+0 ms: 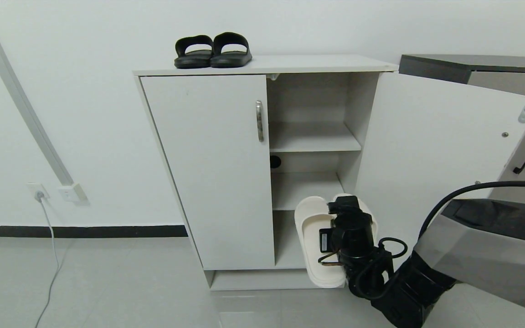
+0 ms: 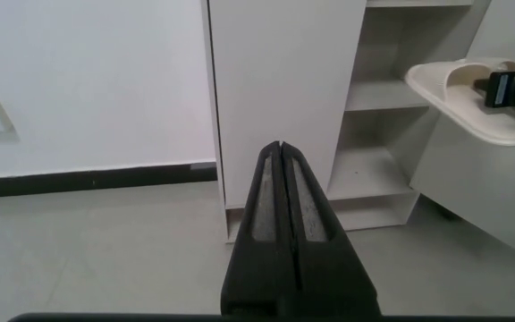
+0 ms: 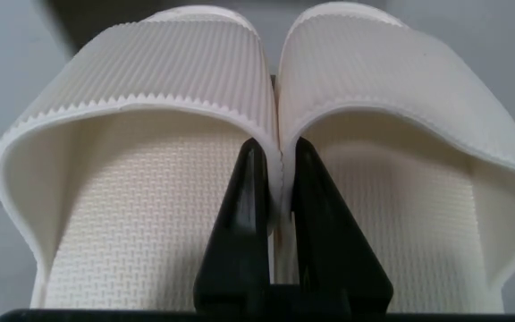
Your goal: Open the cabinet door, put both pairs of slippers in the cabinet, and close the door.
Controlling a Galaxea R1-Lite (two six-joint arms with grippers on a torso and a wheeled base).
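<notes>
The cabinet (image 1: 317,63) stands directly ahead of the right gripper (image 3: 275,165). Its right-hand door (image 1: 426,150) is swung wide open just beside that gripper, so the opening step looks done. The other door (image 1: 208,168) is shut. The white slippers (image 1: 310,232) are pinched side by side, with their inner edges clamped between the right gripper's fingers. They hang at the mouth of the cabinet, in front of the bottom compartment (image 1: 287,248), and by my reading are not yet set down inside. The black slippers (image 1: 212,50) sit on the cabinet top, well above that gripper and to its left, untouched. The left gripper (image 2: 280,152) is pressed closed on nothing, back from the shut door. Left to do are placing both pairs and closing the door.
</notes>
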